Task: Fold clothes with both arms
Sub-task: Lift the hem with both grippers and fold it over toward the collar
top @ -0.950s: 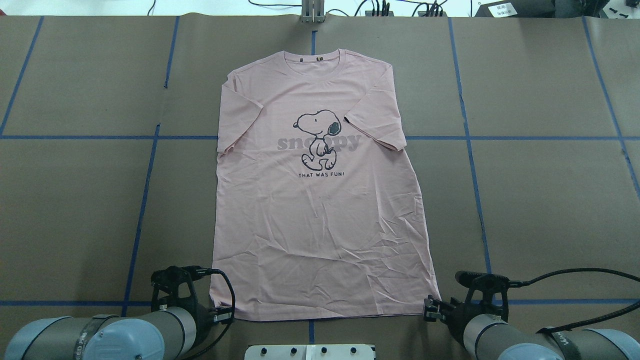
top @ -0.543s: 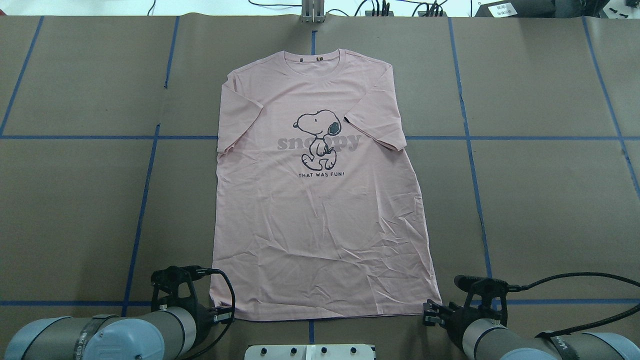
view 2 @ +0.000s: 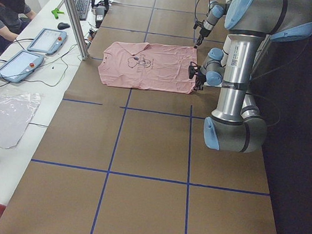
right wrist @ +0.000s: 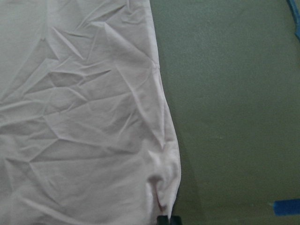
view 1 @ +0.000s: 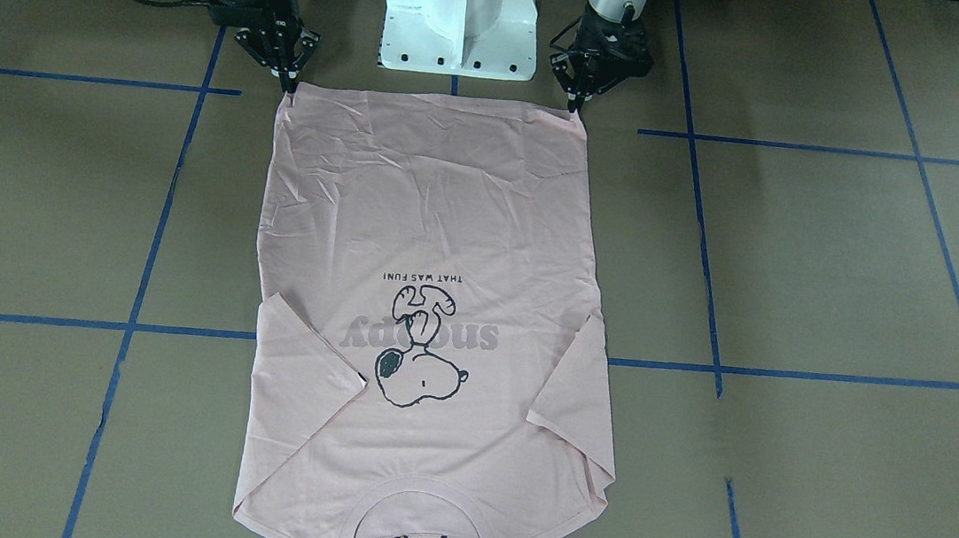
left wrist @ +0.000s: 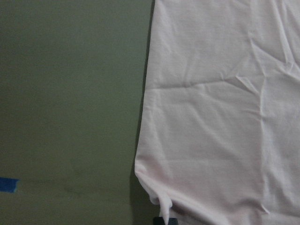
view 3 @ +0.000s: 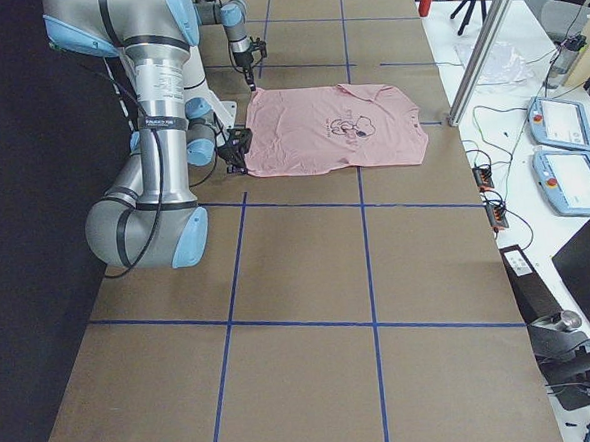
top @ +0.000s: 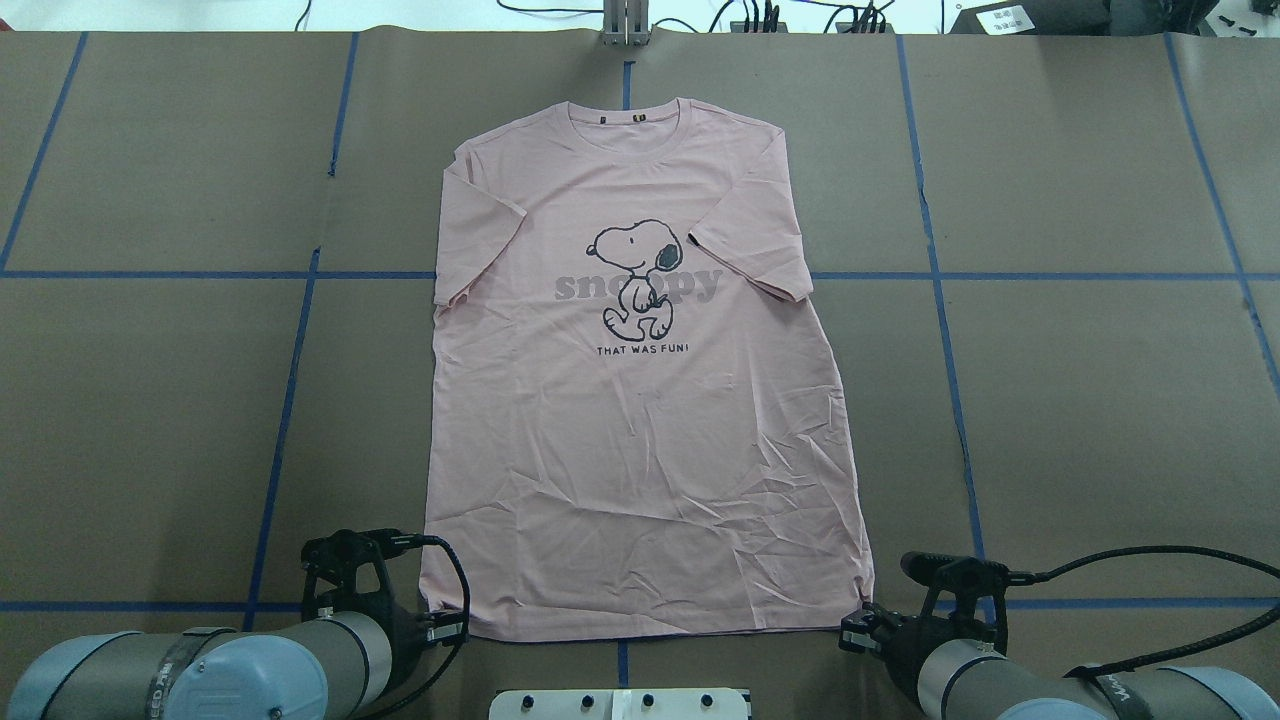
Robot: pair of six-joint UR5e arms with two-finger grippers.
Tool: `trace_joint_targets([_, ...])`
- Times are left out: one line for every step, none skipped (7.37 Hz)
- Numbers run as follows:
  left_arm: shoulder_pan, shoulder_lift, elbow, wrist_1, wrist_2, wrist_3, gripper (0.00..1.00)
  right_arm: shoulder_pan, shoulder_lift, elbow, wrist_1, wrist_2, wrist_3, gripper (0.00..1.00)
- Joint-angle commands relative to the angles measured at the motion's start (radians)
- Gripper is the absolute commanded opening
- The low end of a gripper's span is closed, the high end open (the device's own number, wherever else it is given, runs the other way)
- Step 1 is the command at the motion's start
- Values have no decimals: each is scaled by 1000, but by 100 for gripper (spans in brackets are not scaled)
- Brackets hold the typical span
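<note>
The pale pink T-shirt (top: 640, 450) lies flat on the table, Snoopy print up, collar at the far side and hem toward me. My left gripper (top: 450, 632) is at the hem's left corner, shown on the right in the front-facing view (view 1: 575, 110). It is shut on that corner, and the left wrist view shows the cloth puckered at the fingertips (left wrist: 165, 219). My right gripper (top: 852, 630) is shut on the hem's right corner (view 1: 289, 87), and the cloth bunches at its fingertips (right wrist: 163, 218) too. Both sleeves lie folded in over the shirt body.
The table is covered in brown paper (top: 1100, 420) with a blue tape grid. The white pedestal base (view 1: 462, 9) stands between the arms, just behind the hem. A person (view 2: 5, 9) sits by tablets and a keyboard past the far edge.
My right gripper has slid a little back toward my base and inward, and the hem's right corner has drawn in with it. The left gripper has not moved.
</note>
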State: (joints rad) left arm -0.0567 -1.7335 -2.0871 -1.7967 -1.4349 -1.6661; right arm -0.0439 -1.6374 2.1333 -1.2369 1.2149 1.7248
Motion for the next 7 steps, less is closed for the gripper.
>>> trace_joint_targets([-11,3,-130,90,-10,52,0,12,-12,128,-110,21,-10,0])
trace_joint_targets([-12,6,-266,217,-33,81,0,18,-2,271,-283,88,-36,0])
trace_joint_targets([-18,-1,-412,367,-129,81,0,32,-1,413,-412,142,-65,0])
trace_joint_targets([-72,-21,-541,493,-216,85,0,61,25,536,-537,226,-101,0])
trace_joint_targets([-160,-96,-573,555,-305,141,0,146,183,575,-690,318,-140,0])
trace_joint_targets([-222,-145,-558,577,-333,229,0,188,340,565,-872,351,-181,0])
trace_joint_targets([-247,-173,-507,576,-334,282,0,217,472,527,-974,353,-226,0])
